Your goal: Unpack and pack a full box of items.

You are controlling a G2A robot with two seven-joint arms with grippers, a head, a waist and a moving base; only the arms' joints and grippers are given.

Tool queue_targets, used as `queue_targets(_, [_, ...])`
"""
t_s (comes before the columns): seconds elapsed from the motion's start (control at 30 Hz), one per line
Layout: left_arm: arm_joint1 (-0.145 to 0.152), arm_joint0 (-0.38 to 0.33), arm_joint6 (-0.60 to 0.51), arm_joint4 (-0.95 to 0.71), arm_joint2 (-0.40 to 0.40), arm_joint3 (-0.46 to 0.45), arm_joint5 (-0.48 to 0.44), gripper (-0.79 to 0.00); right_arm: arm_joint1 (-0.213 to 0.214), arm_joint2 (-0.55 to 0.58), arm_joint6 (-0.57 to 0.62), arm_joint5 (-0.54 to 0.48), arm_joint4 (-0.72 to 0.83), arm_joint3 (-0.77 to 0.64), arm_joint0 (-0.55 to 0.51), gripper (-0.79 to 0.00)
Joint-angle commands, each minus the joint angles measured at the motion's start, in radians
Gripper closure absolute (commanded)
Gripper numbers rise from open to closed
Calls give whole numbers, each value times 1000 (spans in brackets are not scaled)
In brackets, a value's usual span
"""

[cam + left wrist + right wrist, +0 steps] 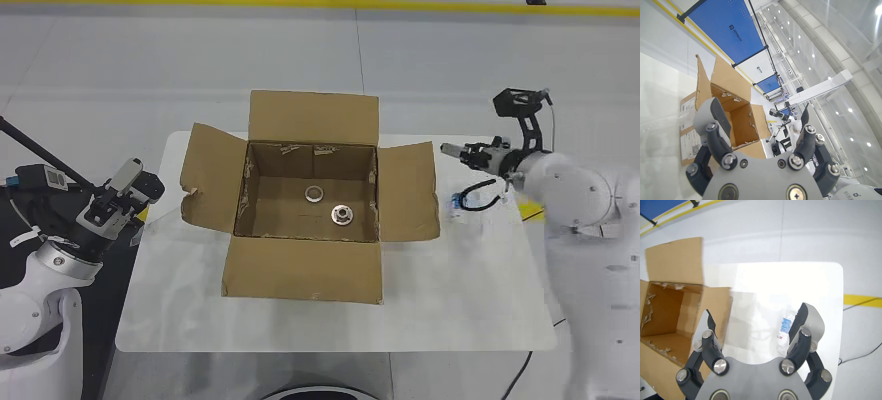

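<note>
An open cardboard box [302, 268] stands mid-table with all flaps spread. On its floor lie two round ring-shaped items [313, 193], [343, 213]. A small clear packet with a blue label [458, 203] lies on the table to the right of the box, and the right wrist view has that packet [785, 326] beside one fingertip. My right gripper [452, 150] hovers open and empty just past the box's right flap, seen as [755, 321] from its wrist. My left gripper [138, 180] is open and empty off the table's left edge, pointing slightly upward, past the box [740, 121]; it is seen as [762, 117] from its wrist.
The white table [300, 320] has bare surface in front of the box and along its right side. A black cable loop [482, 193] hangs by the right arm. Torn tape scraps line the box's inner rim [651, 300].
</note>
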Motion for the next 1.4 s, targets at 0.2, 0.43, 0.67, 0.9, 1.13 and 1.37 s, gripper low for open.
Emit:
queue_targets(0.2, [0,0,0,0,0,0,0,-785,-48,-330,22,-85,9,-48,173,-785])
queue_targets(0.43, [0,0,0,0,0,0,0,-785,-137,-613,67,-125,78,232,410,-785])
queue_targets(0.67, [0,0,0,0,0,0,0,-785,-233,-785,50,-139,163,483,538,-785])
queue_targets(0.9, [0,0,0,0,0,0,0,-785,-334,-900,4,-151,242,681,601,-434])
queue_targets(1.13, [0,0,0,0,0,0,0,-785,-430,-972,-54,-120,274,875,630,-342])
queue_targets(1.37, [0,0,0,0,0,0,0,-785,-519,-1004,-108,-122,320,1058,640,-308])
